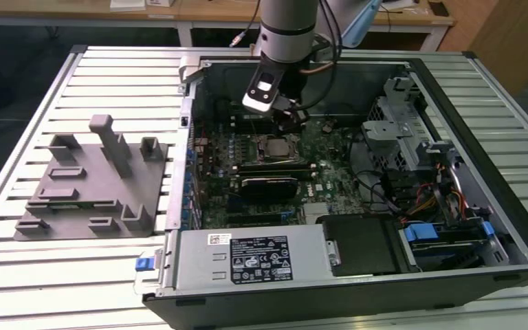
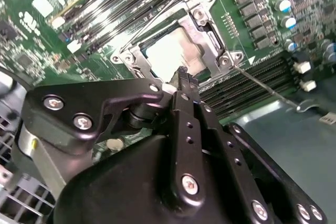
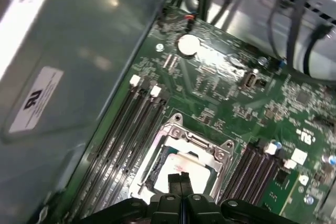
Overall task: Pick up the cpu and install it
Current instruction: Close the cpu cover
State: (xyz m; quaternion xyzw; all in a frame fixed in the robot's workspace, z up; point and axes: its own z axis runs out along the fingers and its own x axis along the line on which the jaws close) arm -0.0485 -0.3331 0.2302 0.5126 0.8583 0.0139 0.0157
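The cpu [image 1: 276,146] lies flat in the metal-rimmed socket frame [image 1: 260,155] on the motherboard inside the open computer case. Its pale silvery top shows in both wrist views [image 2: 170,55] [image 3: 184,162], framed by the socket's bracket [image 2: 209,39] [image 3: 195,141]. My gripper [image 1: 288,118] hangs just above the socket. The black fingers come together with nothing between them, and their tips [image 2: 182,75] [image 3: 178,178] are over the chip's edge. I cannot tell whether they touch it.
Long black memory slots [image 3: 137,124] [image 2: 247,85] run on both sides of the socket. The case wall [image 3: 79,51] stands close by. A grey fixture [image 1: 90,185] sits on the slatted table at the exterior view's left. The power supply [image 1: 245,258] and drive cage [image 1: 401,137] fill the case.
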